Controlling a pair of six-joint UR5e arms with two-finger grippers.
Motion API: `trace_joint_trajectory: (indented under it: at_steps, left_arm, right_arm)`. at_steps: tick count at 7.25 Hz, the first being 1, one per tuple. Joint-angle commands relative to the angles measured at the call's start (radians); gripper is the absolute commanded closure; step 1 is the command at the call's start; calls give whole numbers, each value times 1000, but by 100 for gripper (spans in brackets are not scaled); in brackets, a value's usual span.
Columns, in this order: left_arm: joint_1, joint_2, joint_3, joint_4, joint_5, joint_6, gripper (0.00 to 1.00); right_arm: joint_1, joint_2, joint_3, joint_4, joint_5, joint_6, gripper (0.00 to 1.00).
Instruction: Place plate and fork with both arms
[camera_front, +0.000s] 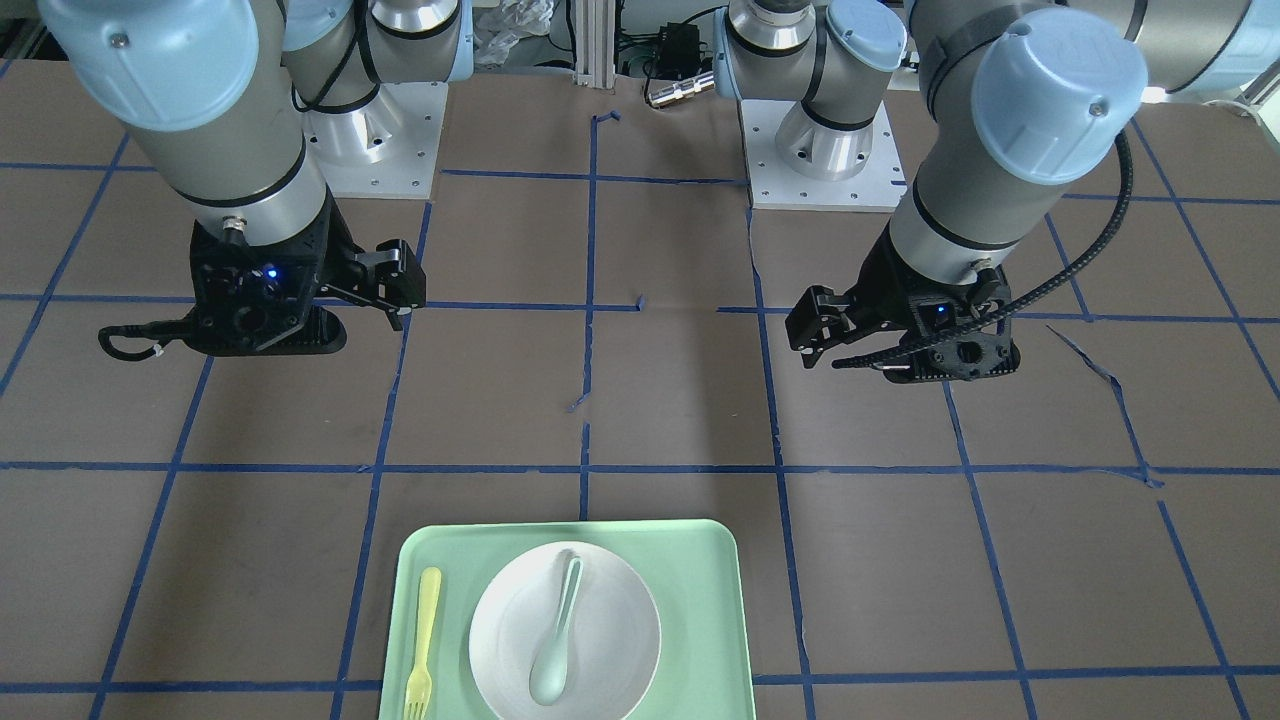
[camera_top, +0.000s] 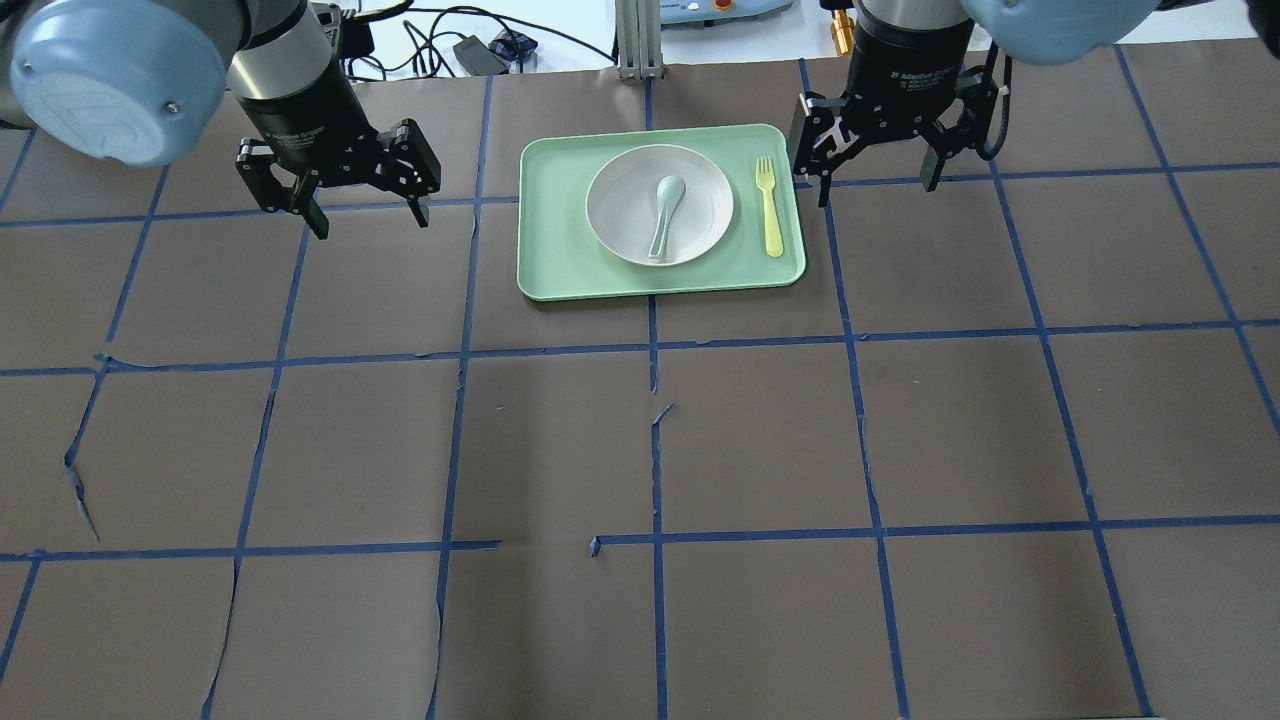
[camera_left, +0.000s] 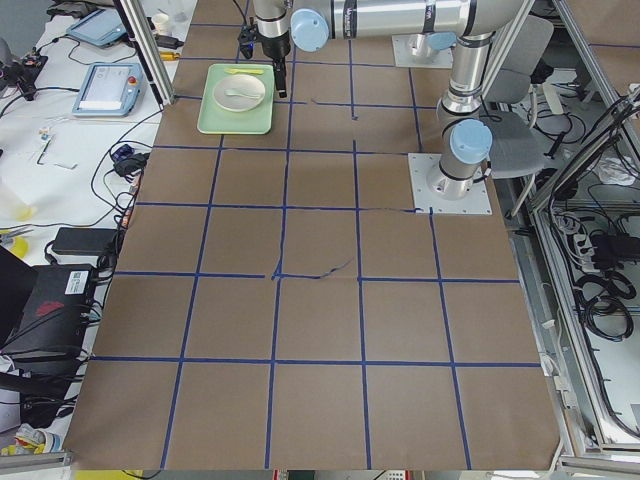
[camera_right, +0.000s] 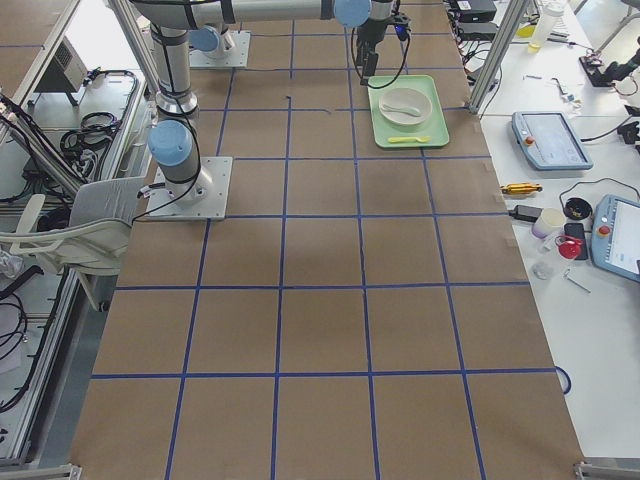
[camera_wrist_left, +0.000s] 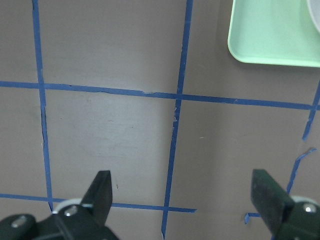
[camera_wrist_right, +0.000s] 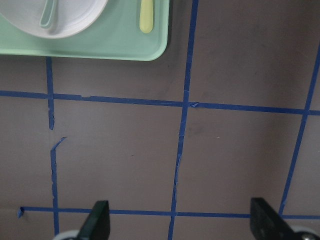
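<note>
Rectangular light-green tray (camera_top: 560, 270) carries round off-white plate (camera_top: 620, 200) with grey-green spoon (camera_top: 664, 212), plus slim pale-yellow plastic fork (camera_top: 768, 205); black left gripper (camera_top: 372, 222), black right gripper (camera_top: 876, 190) flank the tray, both spread wide, empty.

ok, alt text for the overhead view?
A green tray at far centre holds a plate with a spoon on it and a fork beside it. The left pincer and right pincer hover open, empty, either side.

Brown table (camera_top: 760, 440) gridded with blue tape (camera_front: 300, 467); cluttered white bench along its far side.
</note>
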Motion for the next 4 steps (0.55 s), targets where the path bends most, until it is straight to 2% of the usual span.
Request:
trace_joint_trajectory:
  at_steps: [1,4]
  left_arm:
    - [-3,2,-1,-1,-4,18,0]
    - [-3,4,-2,2,7,29,0]
  right_arm:
    - [2,-36,1,13,3,2,0]
    - [3,-32,2,14,6,0,0]
